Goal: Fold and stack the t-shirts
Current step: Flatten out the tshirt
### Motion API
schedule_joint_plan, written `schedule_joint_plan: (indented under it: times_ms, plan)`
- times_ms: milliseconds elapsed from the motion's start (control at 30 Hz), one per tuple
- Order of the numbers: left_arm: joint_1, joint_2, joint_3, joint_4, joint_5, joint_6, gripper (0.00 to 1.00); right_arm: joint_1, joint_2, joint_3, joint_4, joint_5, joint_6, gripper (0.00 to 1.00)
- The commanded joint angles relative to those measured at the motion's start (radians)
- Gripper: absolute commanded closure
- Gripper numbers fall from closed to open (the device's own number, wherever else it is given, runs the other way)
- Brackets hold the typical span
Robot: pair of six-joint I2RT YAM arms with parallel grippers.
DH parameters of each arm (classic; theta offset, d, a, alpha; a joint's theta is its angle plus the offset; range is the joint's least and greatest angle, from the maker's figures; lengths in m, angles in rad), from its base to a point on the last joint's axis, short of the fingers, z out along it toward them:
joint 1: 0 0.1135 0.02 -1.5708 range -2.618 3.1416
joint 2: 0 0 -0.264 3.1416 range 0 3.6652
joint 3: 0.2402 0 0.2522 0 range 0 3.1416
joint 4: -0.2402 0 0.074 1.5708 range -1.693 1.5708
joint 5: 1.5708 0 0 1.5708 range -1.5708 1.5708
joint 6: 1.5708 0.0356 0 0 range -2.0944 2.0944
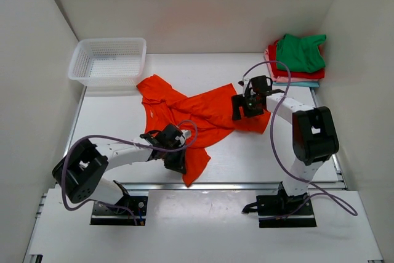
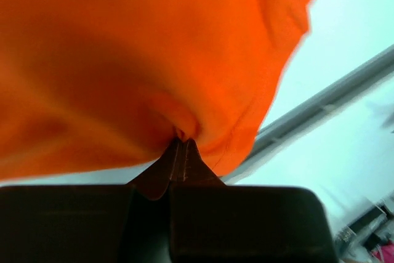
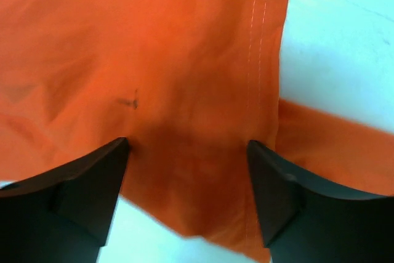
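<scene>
Now the left fingers (image 2: 161, 173) pinch the orange shirt (image 1: 203, 109), likely to pull it flat; the right fingers (image 3: 80, 183) gape over its other end.

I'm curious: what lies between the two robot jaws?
The crumpled orange t-shirt fills the stretch from left jaws to right jaws; the top view shows it.

1 orange tee (image 1: 203, 112); 4 folded tees (image 1: 300, 53); 1 mesh bskt (image 1: 78, 66).
</scene>
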Motion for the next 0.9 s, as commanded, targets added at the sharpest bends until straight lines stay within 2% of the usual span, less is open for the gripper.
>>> schedule_joint_plan:
  times_ms: [0,33,67,100,267,333,367,467,533,633,667,700,767,833,867]
  plan:
    - [0.074,-0.028,-0.022,-0.189,-0.194,0.109,1.0,-0.005,0.095,0.088,-0.009,0.002,-0.01,0.29]
    - [0.089,-0.072,-0.03,-0.197,-0.207,0.107,1.0,-0.006,0.11,0.101,-0.02,-0.011,-0.004,0.38]
    - [0.123,-0.124,-0.042,-0.189,-0.17,0.1,1.0,-0.011,0.127,0.133,-0.026,-0.018,-0.005,0.72]
    - [0.132,-0.143,-0.051,-0.176,-0.156,0.09,1.0,-0.006,0.135,0.163,-0.04,-0.007,0.001,1.0]
    - [0.121,-0.233,0.03,-0.293,-0.201,0.069,1.0,-0.037,0.031,0.2,0.003,0.036,0.016,1.0]
    - [0.152,-0.268,0.074,-0.377,-0.235,0.089,1.0,-0.078,0.03,0.31,0.013,0.028,0.01,1.0]
    - [0.152,-0.281,0.074,-0.378,-0.243,0.095,1.0,-0.092,0.031,0.311,0.012,0.034,0.009,1.0]
    - [0.207,-0.333,0.096,-0.448,-0.251,0.126,1.0,-0.156,0.147,0.504,0.021,0.077,0.018,1.0]
    - [0.246,-0.356,0.097,-0.475,-0.257,0.13,1.0,-0.193,0.292,0.64,0.027,0.114,0.056,1.0]
    - [0.244,-0.367,0.102,-0.484,-0.257,0.123,1.0,-0.248,0.496,0.998,-0.103,0.177,0.087,1.0]
    - [0.247,-0.373,0.101,-0.481,-0.249,0.124,1.0,-0.25,0.533,1.062,-0.194,0.176,0.093,0.84]
    - [0.247,-0.372,0.096,-0.478,-0.248,0.123,1.0,-0.256,0.578,1.161,-0.242,0.171,0.093,0.75]
    - [0.253,-0.382,0.087,-0.465,-0.237,0.116,1.0,-0.249,0.594,1.187,-0.363,0.154,0.066,0.63]
    - [0.266,-0.381,0.087,-0.455,-0.238,0.121,1.0,-0.229,0.491,0.998,-0.379,0.16,0.03,0.61]
    - [0.266,-0.381,0.085,-0.45,-0.234,0.118,1.0,-0.227,0.4,0.91,-0.334,0.147,0.038,0.59]
